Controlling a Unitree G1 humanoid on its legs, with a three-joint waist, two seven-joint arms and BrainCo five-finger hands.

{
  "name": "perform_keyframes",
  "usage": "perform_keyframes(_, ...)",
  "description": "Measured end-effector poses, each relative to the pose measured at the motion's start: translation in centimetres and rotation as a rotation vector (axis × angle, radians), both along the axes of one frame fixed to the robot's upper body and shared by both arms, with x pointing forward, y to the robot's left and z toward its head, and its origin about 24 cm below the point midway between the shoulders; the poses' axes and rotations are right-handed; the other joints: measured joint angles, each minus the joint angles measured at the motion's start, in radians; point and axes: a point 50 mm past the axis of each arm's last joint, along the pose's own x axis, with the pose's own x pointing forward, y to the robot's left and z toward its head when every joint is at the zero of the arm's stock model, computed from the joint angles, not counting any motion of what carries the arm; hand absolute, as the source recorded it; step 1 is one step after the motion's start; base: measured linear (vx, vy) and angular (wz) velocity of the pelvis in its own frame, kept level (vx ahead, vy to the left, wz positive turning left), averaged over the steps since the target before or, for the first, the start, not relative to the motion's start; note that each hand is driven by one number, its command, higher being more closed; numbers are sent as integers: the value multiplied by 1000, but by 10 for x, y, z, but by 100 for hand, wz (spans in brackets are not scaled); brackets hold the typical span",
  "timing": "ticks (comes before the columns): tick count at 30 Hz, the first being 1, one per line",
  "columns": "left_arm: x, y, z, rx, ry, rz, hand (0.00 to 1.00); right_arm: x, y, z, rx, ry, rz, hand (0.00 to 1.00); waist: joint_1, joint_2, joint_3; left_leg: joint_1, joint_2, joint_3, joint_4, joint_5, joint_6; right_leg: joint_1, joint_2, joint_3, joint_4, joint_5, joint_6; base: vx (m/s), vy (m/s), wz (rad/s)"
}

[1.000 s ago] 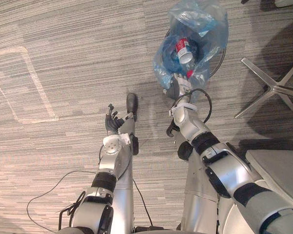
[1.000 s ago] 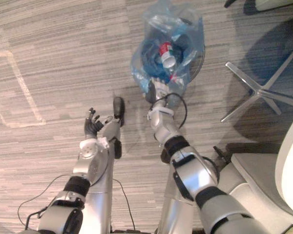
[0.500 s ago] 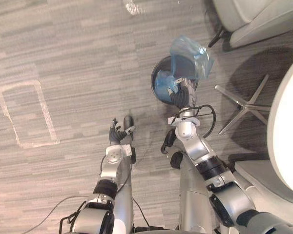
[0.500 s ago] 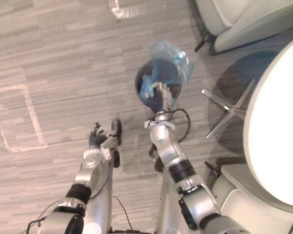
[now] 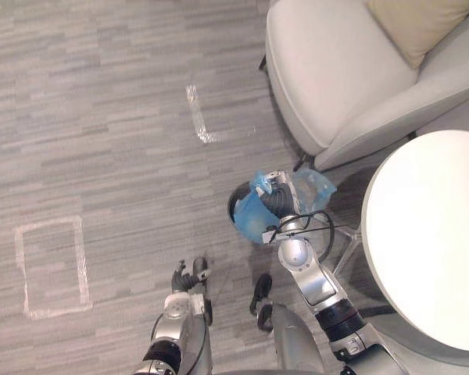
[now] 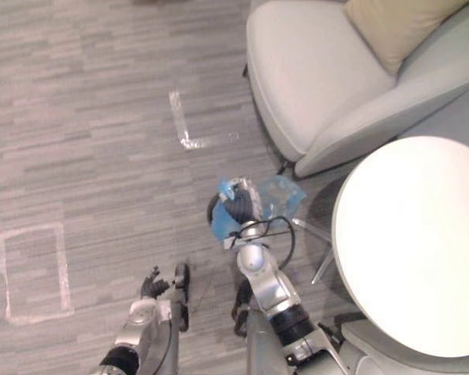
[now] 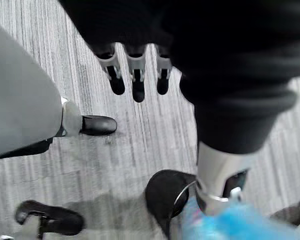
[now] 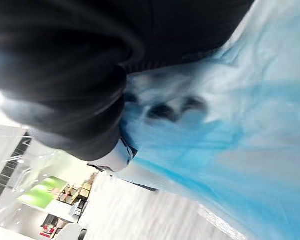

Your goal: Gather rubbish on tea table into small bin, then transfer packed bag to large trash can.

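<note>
My right hand (image 5: 278,201) is shut on the gathered top of a translucent blue rubbish bag (image 5: 252,219), which hangs low over the floor. In the right wrist view the blue bag (image 8: 225,150) lies across my dark fingertips (image 8: 164,111). A small dark round bin (image 5: 235,206) shows just behind the bag's left side, and whether the bag still touches it I cannot tell. My left hand (image 5: 184,276) hangs lower left, apart from the bag, fingers (image 7: 133,80) relaxed and holding nothing.
A pale grey armchair (image 5: 336,70) with a beige cushion (image 5: 418,23) stands at the upper right. A round white tea table (image 5: 426,234) is on the right, close to my right arm. White tape marks (image 5: 199,117) lie on the grey striped carpet.
The camera has moved: the whole picture shifted and pulled back, bringing the armchair and table into view. My right hand has closed on the bag. The left hand's pose is unchanged.
</note>
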Motion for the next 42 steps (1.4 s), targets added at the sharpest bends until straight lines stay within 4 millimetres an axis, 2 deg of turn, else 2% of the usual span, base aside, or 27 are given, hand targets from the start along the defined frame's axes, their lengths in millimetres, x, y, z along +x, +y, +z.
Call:
perform_keyframes(3, -10, 5, -4, 26, 28, -22, 0, -3, -3, -12, 8, 62, 14, 100, -8, -2, -8, 73, -11, 11, -27, 3, -2, 71, 2, 9, -36, 8, 4, 75, 12, -6)
perform_keyframes(5, -17, 7, -6, 30, 37, -23, 0, -9, -5, -22, 22, 103, 23, 100, -8, -1, -36, 98, -13, 24, -43, 3, -2, 91, 3, 21, -54, 12, 9, 46, 18, -17)
perform_keyframes(8, -16, 10, 1, 35, -9, -49, 0, -17, -8, -32, 46, 146, 39, 100, -12, 2, -58, 125, -15, 30, -48, 3, -2, 123, 5, 33, -81, 25, 13, 20, 12, -14)
perform_keyframes(12, -2, 6, 30, 41, -186, -114, 0, -23, -13, -37, 54, 179, 75, 100, -14, 10, -85, 184, -14, 39, -88, 3, -1, 164, 13, 57, -108, 35, 16, -37, 18, -12)
perform_keyframes(16, 3, 0, 53, 23, -312, -161, 0, -26, -18, -23, 58, 123, 129, 100, -14, 27, -116, 211, -14, 42, -112, 4, 2, 182, 13, 67, -121, 40, 21, -6, 17, -5)
perform_keyframes(19, 6, -1, 65, 31, -374, -196, 0, -26, -19, -20, 62, 116, 153, 100, -13, 36, -124, 227, -15, 48, -115, 4, 2, 200, 15, 75, -136, 49, 21, 54, 4, -9)
perform_keyframes(20, 18, -4, 88, 43, -494, -291, 0, -29, -15, -18, 59, 127, 235, 100, -19, 44, -148, 250, -16, 55, -129, 6, 0, 222, 24, 83, -158, 55, 16, 108, -7, -16)
perform_keyframes(24, 19, -14, 93, 27, -524, -344, 0, -31, -14, -10, 75, 110, 275, 100, -27, 43, -151, 262, -12, 63, -133, 6, 0, 229, 33, 99, -167, 60, 12, 48, -17, -13)
perform_keyframes(26, 22, -20, 96, 30, -535, -393, 0, -29, -7, -3, 59, 85, 323, 100, -29, 43, -151, 274, -9, 76, -140, 6, 0, 230, 35, 113, -167, 62, 10, 9, -2, -19)
perform_keyframes(28, 31, -30, 106, 34, -575, -505, 0, -27, 0, 8, 75, 62, 391, 100, -37, 50, -158, 282, -9, 81, -144, 6, 0, 239, 37, 121, -185, 75, 11, -7, 6, -15)
perform_keyframes(31, 42, -38, 119, 34, -635, -557, 0, -32, 5, 22, 116, 11, 444, 100, -41, 55, -167, 282, -11, 100, -145, 6, 0, 239, 37, 140, -205, 92, 14, -4, 12, -15)
perform_keyframes(34, 46, -41, 124, 48, -649, -603, 0, -32, 10, 28, 116, -4, 493, 100, -63, 55, -168, 285, -11, 105, -145, 6, 0, 239, 37, 148, -207, 97, 14, -8, 11, -9)
perform_keyframes(40, 49, -56, 127, 64, -663, -697, 0, -33, 15, 31, 140, 1, 535, 100, -71, 57, -173, 288, -12, 124, -146, 6, 0, 241, 37, 167, -227, 116, 14, -3, 4, -11)
perform_keyframes(42, 53, -59, 129, 95, -675, -721, 0, -33, 21, 38, 157, -13, 574, 100, -73, 56, -177, 289, -11, 126, -146, 7, 0, 242, 39, 170, -234, 122, 13, 0, -4, -5)
